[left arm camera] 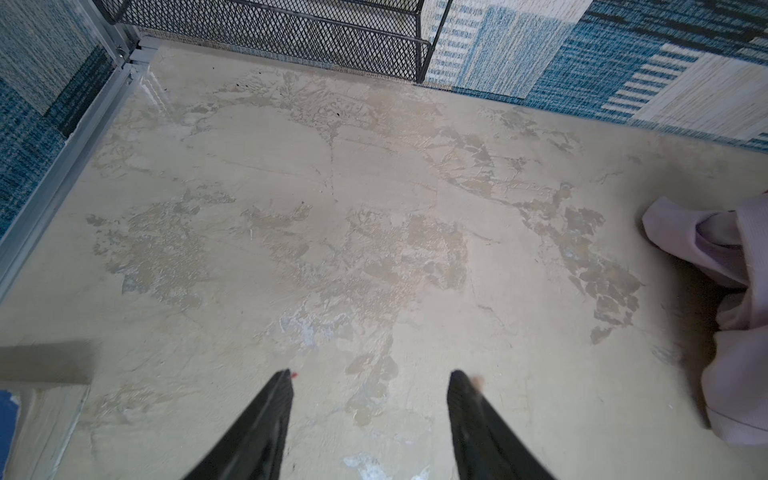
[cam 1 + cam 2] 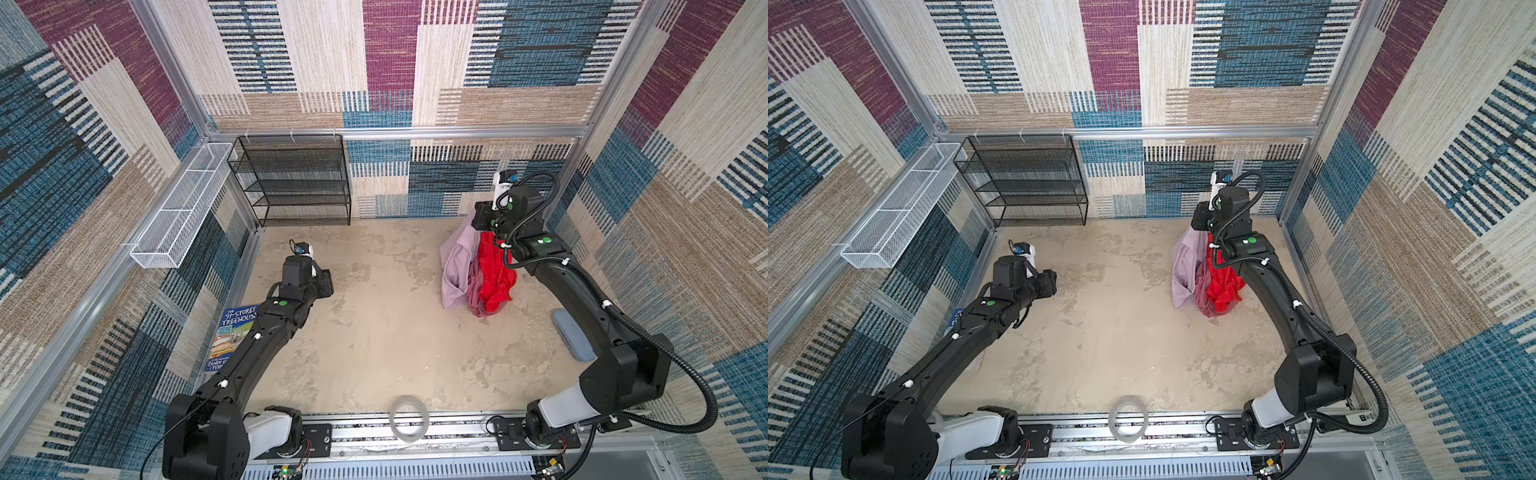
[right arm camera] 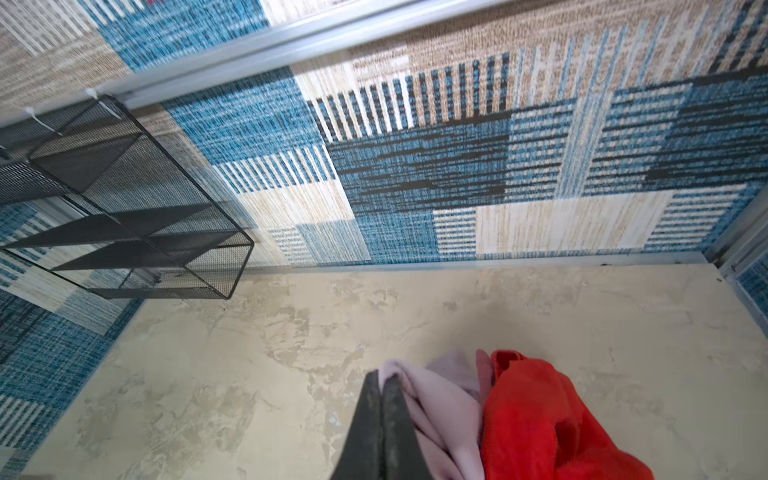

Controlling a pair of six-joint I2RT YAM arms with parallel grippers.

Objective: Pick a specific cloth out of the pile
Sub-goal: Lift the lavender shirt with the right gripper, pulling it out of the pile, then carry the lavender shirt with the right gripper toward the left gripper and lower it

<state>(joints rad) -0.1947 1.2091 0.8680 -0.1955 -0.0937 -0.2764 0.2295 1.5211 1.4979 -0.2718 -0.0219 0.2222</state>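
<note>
In both top views my right gripper (image 2: 473,228) (image 2: 1198,227) is raised near the back right and shut on the top of a hanging bundle. The bundle is the pile: the pale lilac cloth (image 2: 455,266) (image 2: 1185,270), a bright red cloth (image 2: 494,270) (image 2: 1225,282) and a darker mauve cloth (image 2: 478,305), whose lower ends seem to reach the table. The right wrist view shows the right gripper (image 3: 383,376) pinching a fold of the lilac cloth (image 3: 444,399), with the red cloth (image 3: 540,415) beside it. My left gripper (image 2: 328,282) (image 1: 370,376) is open over bare table, apart from the cloth (image 1: 739,257).
A black mesh shelf (image 2: 295,183) stands at the back wall and a white wire basket (image 2: 178,212) hangs on the left wall. A book (image 2: 232,336) lies under the left arm. A blue pad (image 2: 573,334) lies by the right arm, a tape ring (image 2: 409,417) at the front edge.
</note>
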